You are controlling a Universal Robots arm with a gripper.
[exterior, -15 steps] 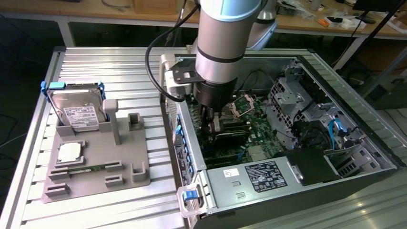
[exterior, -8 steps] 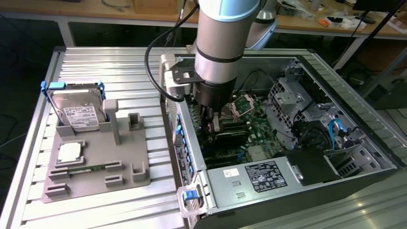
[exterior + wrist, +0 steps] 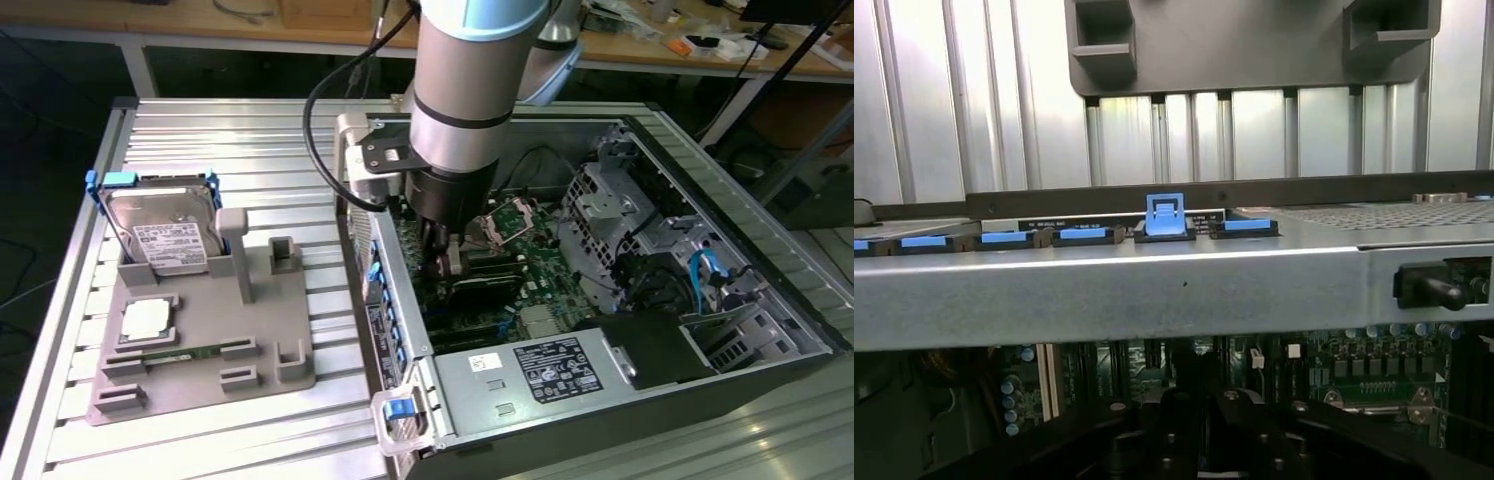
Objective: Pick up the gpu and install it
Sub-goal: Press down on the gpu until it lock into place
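Exterior view: arm with grey cylindrical wrist reaches down into the open computer case (image 3: 747, 300) at centre frame. The hand (image 3: 451, 262) sits low inside the case, over the green motherboard (image 3: 541, 270). A flat black card, the gpu (image 3: 478, 288), lies just below the hand, running along the board near the case's left wall; hand appears to touch its top edge, but cannot tell whether the hand is closed on it or has let go.

Ribbed aluminium surface (image 3: 200, 440) carries a matte grey plastic fixture tray (image 3: 200, 370) at left of frame. In its upright holder stands a silver hard drive (image 3: 167, 235) with white label and blue tabs. A small square silver CPU chip (image 3: 147, 318) lies flat on the tray. Silver-grey power supply (image 3: 541, 368) with white label sits at lower centre of the case.

Wrist view: brushed grey sheet-metal case edge (image 3: 1154, 290) crosses mid-frame, blue plastic clips (image 3: 1165, 215) along it. Green board with capacitors below. Dark hand parts (image 3: 1194, 440) at bottom centre.
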